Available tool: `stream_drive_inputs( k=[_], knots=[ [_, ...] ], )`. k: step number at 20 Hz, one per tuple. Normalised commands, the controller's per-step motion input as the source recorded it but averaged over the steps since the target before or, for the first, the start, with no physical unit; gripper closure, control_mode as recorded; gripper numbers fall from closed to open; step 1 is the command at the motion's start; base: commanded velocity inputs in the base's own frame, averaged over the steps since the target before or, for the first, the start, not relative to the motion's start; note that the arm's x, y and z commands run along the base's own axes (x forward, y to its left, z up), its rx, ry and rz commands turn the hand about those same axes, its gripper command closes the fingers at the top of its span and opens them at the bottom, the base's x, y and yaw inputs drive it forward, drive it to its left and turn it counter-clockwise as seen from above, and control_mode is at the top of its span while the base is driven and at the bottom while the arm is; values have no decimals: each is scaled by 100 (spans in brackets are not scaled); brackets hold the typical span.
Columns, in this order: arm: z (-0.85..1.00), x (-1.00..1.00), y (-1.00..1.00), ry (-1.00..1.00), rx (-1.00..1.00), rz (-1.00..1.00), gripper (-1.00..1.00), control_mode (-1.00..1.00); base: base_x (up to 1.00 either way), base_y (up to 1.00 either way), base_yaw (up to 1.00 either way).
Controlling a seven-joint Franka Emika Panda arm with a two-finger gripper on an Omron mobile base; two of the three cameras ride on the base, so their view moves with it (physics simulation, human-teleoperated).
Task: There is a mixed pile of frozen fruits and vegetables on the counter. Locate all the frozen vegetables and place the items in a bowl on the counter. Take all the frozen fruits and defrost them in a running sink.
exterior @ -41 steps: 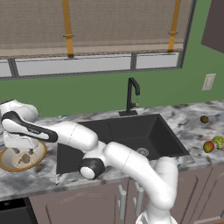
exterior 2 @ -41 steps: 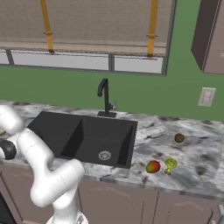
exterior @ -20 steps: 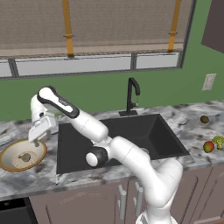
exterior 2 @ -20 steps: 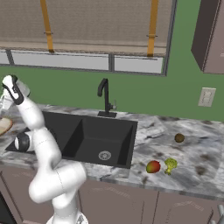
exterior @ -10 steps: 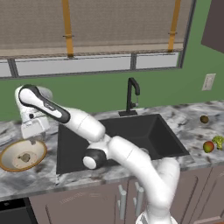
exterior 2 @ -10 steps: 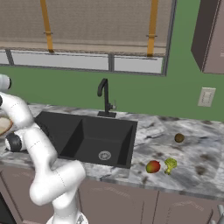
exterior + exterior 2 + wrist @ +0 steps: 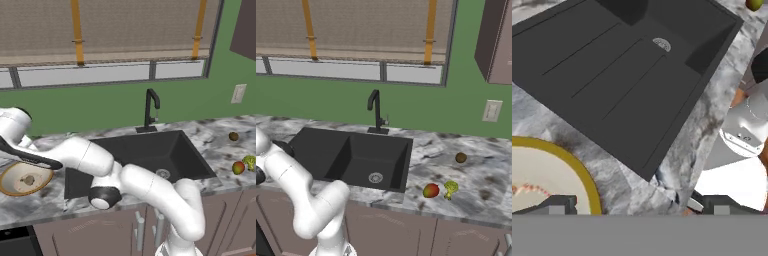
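Since a moment earlier, the arm had swung lower over the bowl (image 7: 24, 178) left of the sink (image 7: 150, 155), a brownish-grey lump (image 7: 29, 180) lying inside. Its claw (image 7: 634, 205) stood spread wide, holding nothing. Right of the sink, on the table (image 7: 486, 180), sat the red-orange fruit (image 7: 430, 190), broccoli (image 7: 450, 188) and brown fruit (image 7: 460, 158).

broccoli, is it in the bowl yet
No, the broccoli lies on the counter right of the sink, beside the red-orange fruit, while the bowl sits far left.
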Motion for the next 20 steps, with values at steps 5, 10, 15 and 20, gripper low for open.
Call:
stream_drive_inputs(
  k=[5,10,15,20],
  knots=[
    [-7,-9,-87,3,6,-60,-100,-100,0,0,0],
    [59,-50,-29,8,-12,-34,-100,-100,0,0,0],
    [37,-86,-1,46,-63,34,-100,-100,0,0,0],
    [1,-56,-41,61,-59,18,-100,-100,0,0,0]
  ],
)
